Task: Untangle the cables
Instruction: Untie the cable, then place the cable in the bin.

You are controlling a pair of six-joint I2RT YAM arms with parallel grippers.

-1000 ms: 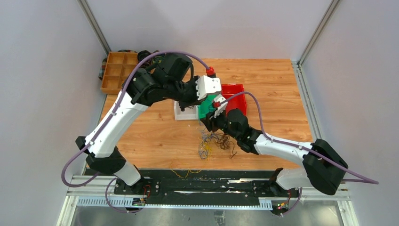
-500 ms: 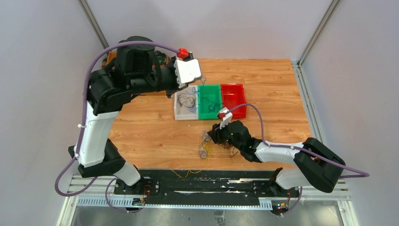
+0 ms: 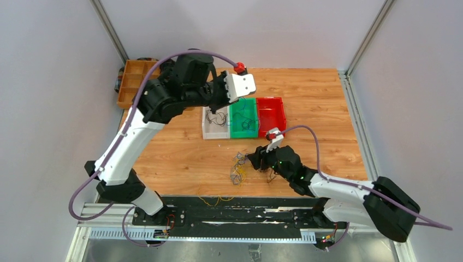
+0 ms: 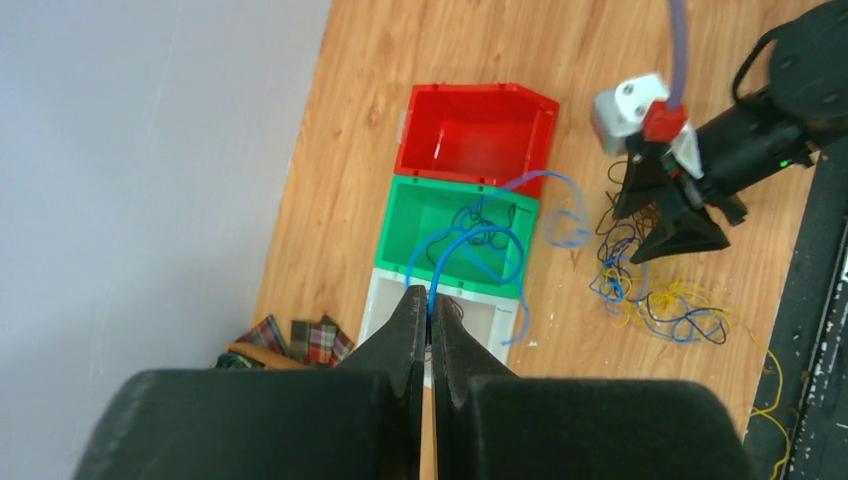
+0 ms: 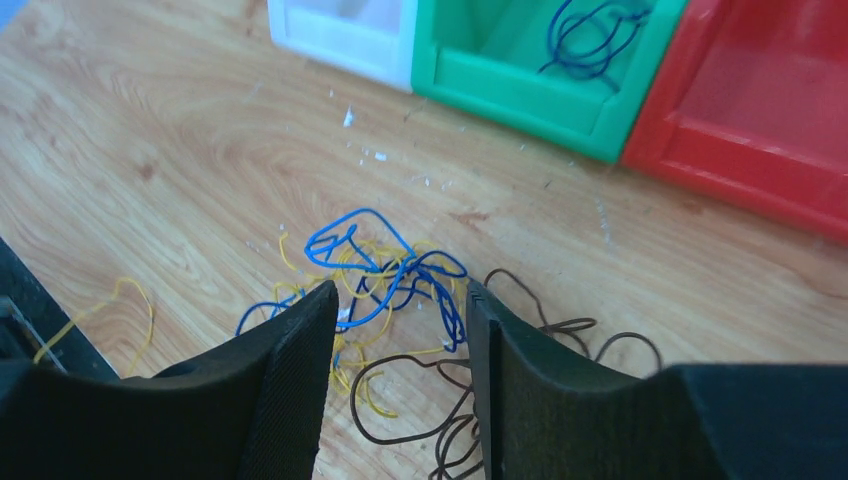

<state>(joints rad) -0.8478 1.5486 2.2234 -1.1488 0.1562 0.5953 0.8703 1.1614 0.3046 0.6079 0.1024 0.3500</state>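
A tangle of yellow, blue and brown cables (image 3: 240, 166) lies on the wooden table in front of three bins. My right gripper (image 5: 400, 295) hovers low over that tangle (image 5: 385, 270), open, with nothing between its fingers; blue and brown loops lie below the gap. My left gripper (image 4: 430, 300) is high above the bins and shut on a blue cable (image 4: 470, 240), which loops out from the fingertips over the green bin (image 4: 455, 188). More dark blue cable (image 5: 590, 35) lies inside the green bin. Brown cable (image 3: 218, 117) lies in the white bin (image 3: 206, 128).
A red bin (image 3: 271, 101) stands right of the green one. An orange compartment tray (image 3: 136, 82) and plaid fabric rolls (image 4: 290, 340) sit at the back left. A loose yellow cable (image 3: 215, 201) lies on the black rail at the near edge.
My left arm rose slightly above the bins, still holding the blue cable. My right gripper shifted slightly right over the tangle and opened wider.
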